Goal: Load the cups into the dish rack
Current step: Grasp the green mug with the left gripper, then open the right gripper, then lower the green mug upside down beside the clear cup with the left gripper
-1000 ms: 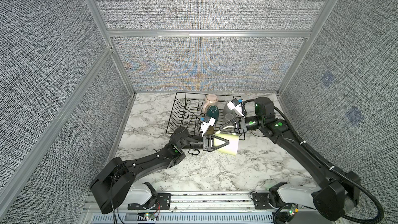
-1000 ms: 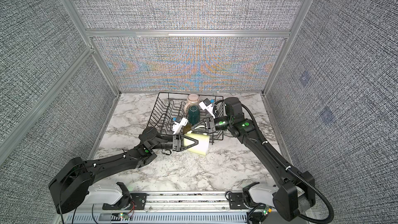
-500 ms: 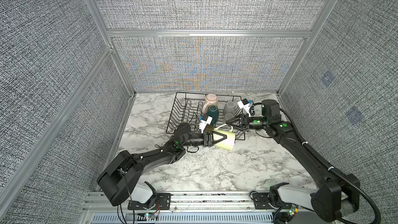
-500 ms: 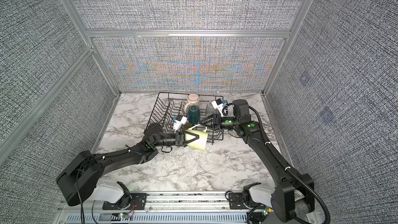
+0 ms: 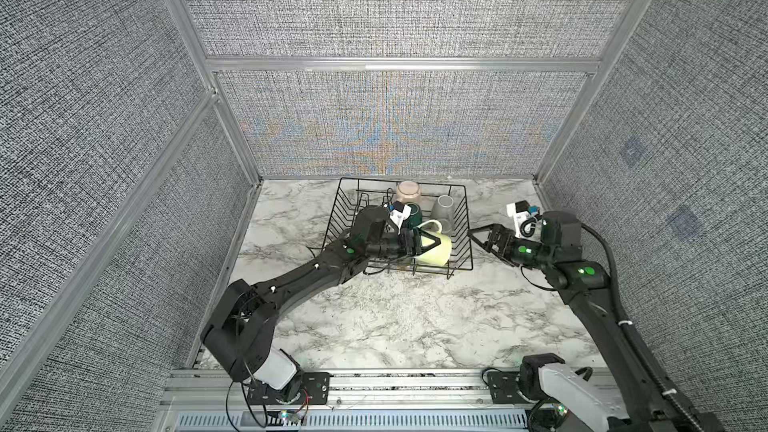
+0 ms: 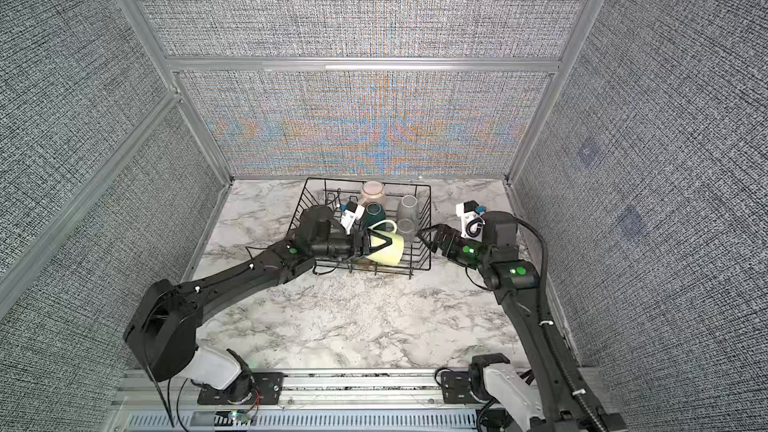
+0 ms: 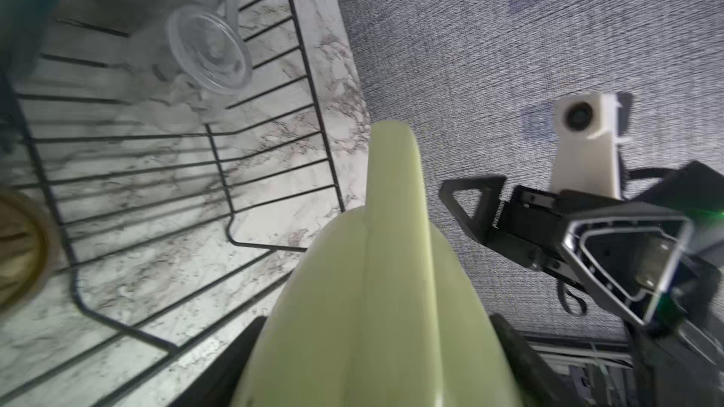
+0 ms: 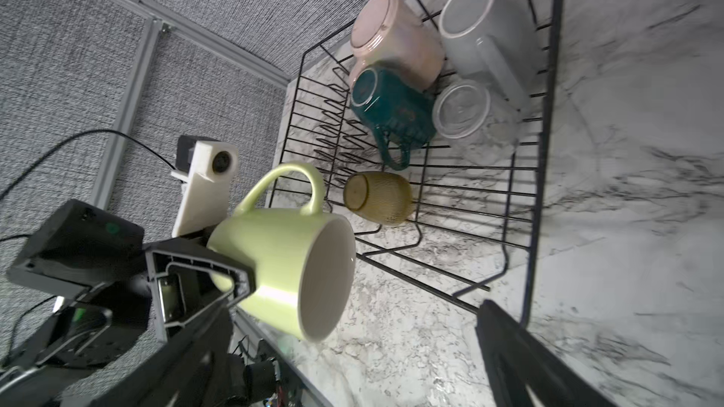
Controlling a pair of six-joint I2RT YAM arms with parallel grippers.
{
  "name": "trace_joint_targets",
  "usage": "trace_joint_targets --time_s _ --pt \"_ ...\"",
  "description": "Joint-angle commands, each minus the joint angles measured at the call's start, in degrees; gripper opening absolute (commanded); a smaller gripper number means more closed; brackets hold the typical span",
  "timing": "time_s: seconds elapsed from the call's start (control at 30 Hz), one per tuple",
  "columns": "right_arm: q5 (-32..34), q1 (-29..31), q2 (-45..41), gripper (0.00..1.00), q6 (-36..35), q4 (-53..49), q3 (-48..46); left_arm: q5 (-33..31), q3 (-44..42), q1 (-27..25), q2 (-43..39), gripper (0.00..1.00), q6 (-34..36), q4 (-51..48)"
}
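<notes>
Left tool [image 5: 430,241] clamps a pale yellow-green handled ceramic mug [image 5: 441,253] over the black wire dish rack [image 5: 399,179]; right tool [image 5: 482,241], opposite, stands wide and empty.

In a top view, the left gripper [image 6: 387,247] clamps the pale yellow-green mug [image 6: 395,254], which lies sideways, handle up, over the dish rack [image 6: 422,258]. The right gripper [image 6: 426,240] stands just beyond the mug's mouth, jaws spread, empty. On the far side of the left gripper: teal mug [image 6: 375,212], pink mug [image 6: 372,192].
</notes>
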Motion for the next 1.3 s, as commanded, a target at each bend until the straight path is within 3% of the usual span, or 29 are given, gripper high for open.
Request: trace_joint_targets --time_s 0.0,0.23,0.47,0.87,1.27 --pt "7.05 -0.63 -2.59 0.97 -2.97 -3.45 -0.6 -4.94 5.51 -0.21 2.89 0.51 9.63 -11.75" --pt "12.54 -1.47 -8.49 0.97 -2.95 -4.18 -3.96 -9.31 18.27 -1.2 10.49 0.46 20.97 -25.04" --pt "12.49 -1.65 -9.77 0.97 -2.09 -3.01 -5.55 -12.28 28.85 -1.77 16.17 0.46 31.22 -35.19" --pt "16.97 -2.09 -11.37 0.97 -2.59 -3.8 -5.78 -18.01 42.43 -3.94 24.28 0.46 45.35 -44.4" --pt "16.88 -2.27 -11.68 0.97 -3.3 -3.71 -7.4 -25.57 51.36 -6.69 33.22 0.43 51.1 -50.99"
